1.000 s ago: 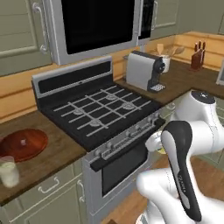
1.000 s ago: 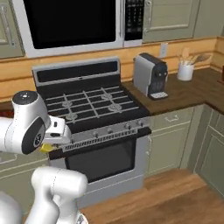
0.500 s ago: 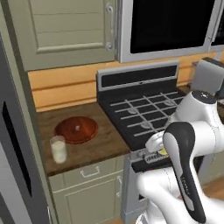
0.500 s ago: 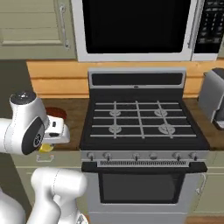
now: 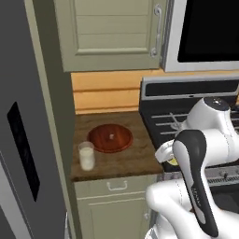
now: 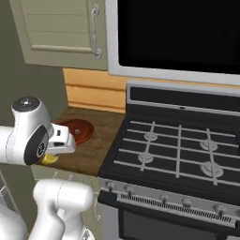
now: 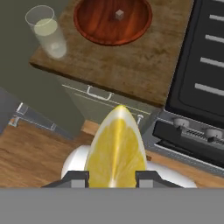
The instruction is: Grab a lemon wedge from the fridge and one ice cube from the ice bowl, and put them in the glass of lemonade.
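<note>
Clearly the fingers (image 7: 112,178) are pinching the lemon wedge (image 7: 116,148); in the hand view the two dark tips are pressing against its lower flanks from either side, and the wedge is standing up between them with its pointed end away from the hand; in the left base view a sliver of yellow is showing at the hand (image 5: 172,161), just off the front corner of the wooden desk (image 5: 130,161); in the right base view the wedge (image 6: 48,159) is peeking out below the white wrist, at the near edge of the desk (image 6: 96,150); the ice bowl (image 5: 110,137) is sitting on the desk near the back, holding one small pale ice cube (image 7: 118,15) at its middle; the glass of lemonade (image 5: 86,155) is standing upright just beside the bowl, toward the front corner next to the grey fridge (image 5: 25,154); bowl and glass are lying well beyond the wedge in the hand view; the black stove (image 6: 180,154) is adjoining the desk on the other side.
</note>
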